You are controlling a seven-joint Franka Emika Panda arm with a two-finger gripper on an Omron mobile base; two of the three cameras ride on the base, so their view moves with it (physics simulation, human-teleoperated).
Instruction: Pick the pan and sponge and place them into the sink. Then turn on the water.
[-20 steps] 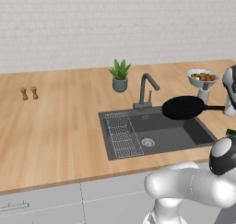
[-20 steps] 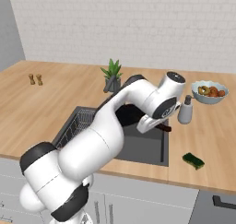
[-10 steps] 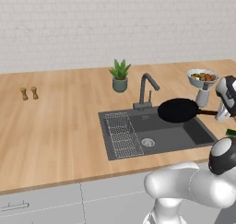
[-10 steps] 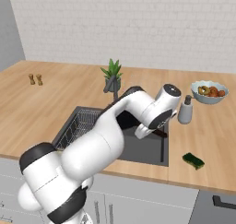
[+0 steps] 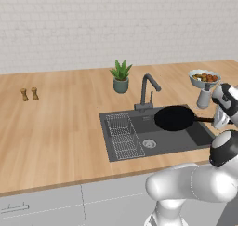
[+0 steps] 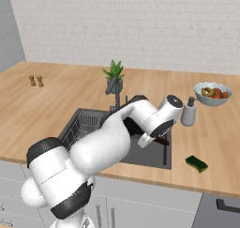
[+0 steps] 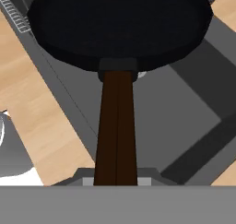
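Observation:
The black pan (image 5: 174, 118) hangs level over the right half of the dark grey sink (image 5: 186, 139), just above the basin. My gripper (image 5: 218, 122) is shut on the end of its brown handle (image 5: 204, 120), at the sink's right edge. In the hand view the pan (image 7: 120, 25) is held out ahead, its handle (image 7: 116, 126) running down into my gripper (image 7: 116, 174), with the sink floor (image 7: 184, 112) below. The green sponge (image 6: 196, 163) lies on the counter right of the sink (image 6: 150, 156). No water comes from the dark faucet (image 5: 148, 88).
A wire rack (image 5: 123, 136) fills the sink's left side. Behind the sink stand a potted plant (image 5: 121, 76), a grey soap dispenser (image 5: 203, 98) and a bowl of fruit (image 5: 204, 77). Two small shakers (image 5: 29, 94) sit far left on the wooden counter.
My gripper has carried the pan down and a little left, from above the sink's right rim to low over the basin.

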